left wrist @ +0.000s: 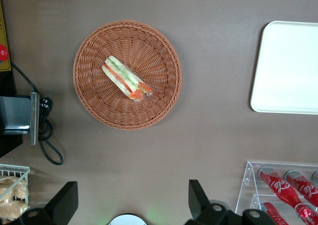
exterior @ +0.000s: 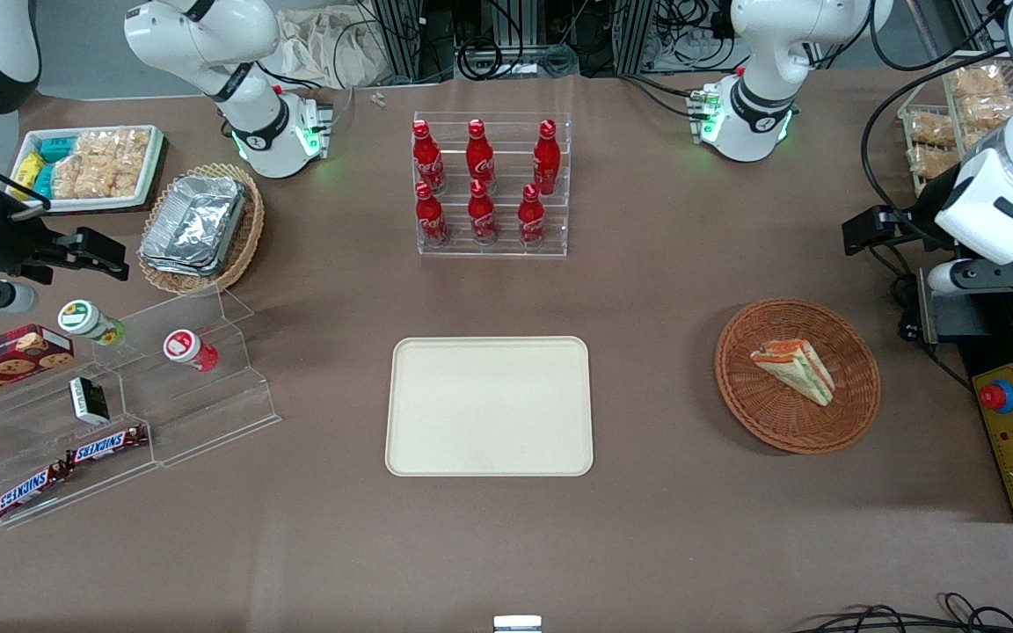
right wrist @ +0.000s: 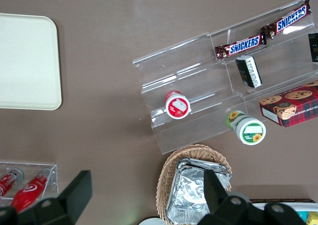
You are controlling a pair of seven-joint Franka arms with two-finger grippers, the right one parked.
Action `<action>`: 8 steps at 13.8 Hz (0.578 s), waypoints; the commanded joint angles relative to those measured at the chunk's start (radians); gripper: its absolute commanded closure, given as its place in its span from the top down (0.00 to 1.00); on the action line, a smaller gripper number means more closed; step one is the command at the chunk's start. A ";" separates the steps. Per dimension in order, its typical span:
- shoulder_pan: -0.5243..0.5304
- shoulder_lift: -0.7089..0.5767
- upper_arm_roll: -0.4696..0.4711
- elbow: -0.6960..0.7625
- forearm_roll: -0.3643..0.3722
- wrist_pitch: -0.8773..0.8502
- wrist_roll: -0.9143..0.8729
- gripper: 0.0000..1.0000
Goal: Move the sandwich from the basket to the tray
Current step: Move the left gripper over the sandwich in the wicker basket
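The sandwich (exterior: 795,369), a white-bread wedge with orange and green layers, lies in the round reddish-brown wicker basket (exterior: 735,387) toward the working arm's end of the table. The cream tray (exterior: 489,406) lies beside the basket at the table's middle, with nothing on it. My left gripper (exterior: 860,236) hangs high above the table, farther from the front camera than the basket, open and empty. In the left wrist view the gripper (left wrist: 130,187) has its fingers wide apart, with the sandwich (left wrist: 125,78) in the basket (left wrist: 94,106) and the edge of the tray (left wrist: 288,66) below.
A clear rack of red cola bottles (exterior: 491,185) stands farther from the front camera than the tray and shows in the left wrist view (left wrist: 285,185). A yellow control box (exterior: 1012,431) and cables lie beside the basket. Bagged snacks (exterior: 955,114) sit in a wire basket near the arm.
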 commanded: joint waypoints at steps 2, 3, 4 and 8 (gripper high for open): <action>-0.006 0.014 -0.001 0.033 0.013 -0.013 -0.032 1.00; -0.006 0.017 -0.001 0.031 0.016 -0.013 -0.067 1.00; -0.005 0.017 -0.001 0.025 0.017 -0.012 -0.123 1.00; -0.002 0.007 0.005 -0.022 0.006 -0.010 -0.205 1.00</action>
